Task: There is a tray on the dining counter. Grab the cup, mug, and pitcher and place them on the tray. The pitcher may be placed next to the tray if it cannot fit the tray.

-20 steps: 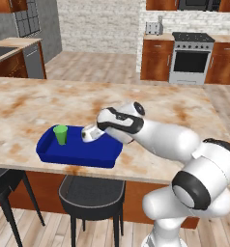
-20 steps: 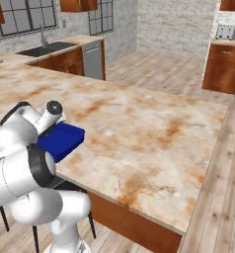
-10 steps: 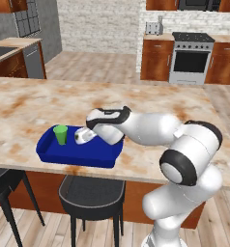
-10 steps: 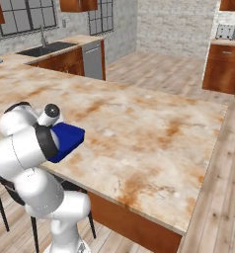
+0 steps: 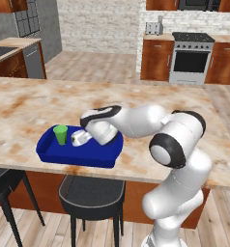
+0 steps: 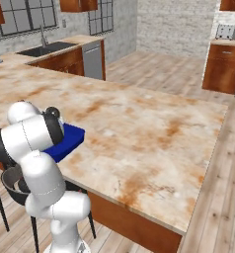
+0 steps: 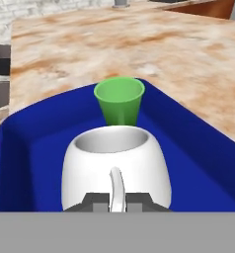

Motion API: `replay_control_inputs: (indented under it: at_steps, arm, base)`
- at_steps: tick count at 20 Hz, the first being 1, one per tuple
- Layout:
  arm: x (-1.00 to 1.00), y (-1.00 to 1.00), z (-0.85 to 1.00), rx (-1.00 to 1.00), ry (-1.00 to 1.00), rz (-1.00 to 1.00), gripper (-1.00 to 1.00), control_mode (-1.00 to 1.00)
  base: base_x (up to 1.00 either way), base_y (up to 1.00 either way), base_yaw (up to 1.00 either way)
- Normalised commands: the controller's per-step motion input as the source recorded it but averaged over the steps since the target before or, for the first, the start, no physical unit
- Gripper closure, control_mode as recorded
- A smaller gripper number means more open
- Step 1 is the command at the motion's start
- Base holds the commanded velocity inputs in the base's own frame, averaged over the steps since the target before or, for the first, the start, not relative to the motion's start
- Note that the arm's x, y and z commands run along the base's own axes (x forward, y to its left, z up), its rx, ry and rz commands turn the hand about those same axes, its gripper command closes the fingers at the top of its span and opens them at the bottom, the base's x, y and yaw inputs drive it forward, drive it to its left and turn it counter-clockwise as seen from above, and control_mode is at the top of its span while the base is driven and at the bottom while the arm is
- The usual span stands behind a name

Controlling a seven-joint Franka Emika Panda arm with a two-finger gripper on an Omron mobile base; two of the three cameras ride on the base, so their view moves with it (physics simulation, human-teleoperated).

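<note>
Gripper [image 7: 117, 203] nearly closed, pinching handle of white mug [image 7: 115, 170], mug inside blue tray [image 5: 64, 155], green cup [image 7: 119, 100] just beyond, near counter [image 5: 35, 103] front edge

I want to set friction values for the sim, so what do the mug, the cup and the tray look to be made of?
Mug: probably glazed ceramic; white, smooth, thick rounded wall with soft shading.
Cup: likely plastic; flat bright green, thin rim, matte.
Tray: likely plastic or painted metal; uniform royal blue, low moulded rim, no grain.
All are rendered, so these are guesses from the look alone.
</note>
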Motion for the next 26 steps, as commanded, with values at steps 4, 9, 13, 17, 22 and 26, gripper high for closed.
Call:
replay_control_inputs:
  at_steps: [4,9,13,17,22,26]
  arm:
    - [0.27,0.03,-0.32,0.0,0.0,0.03,1.0,-1.0]
    - [0.26,0.08,-0.3,0.0,0.0,0.01,1.0,-1.0]
    - [0.23,0.07,-0.28,0.0,0.0,0.01,1.0,-1.0]
    - [0.23,0.11,-0.24,0.0,0.0,0.0,1.0,-1.0]
    - [0.17,0.09,-0.22,0.0,0.0,0.01,1.0,-1.0]
    - [0.11,0.05,-0.13,0.0,0.01,0.01,1.0,-1.0]
  base:
    - [0.0,0.0,0.0]
    - [0.0,0.0,0.0]
    - [0.0,0.0,0.0]
    - [0.0,0.0,0.0]
    - [0.0,0.0,0.0]
    - [0.0,0.0,0.0]
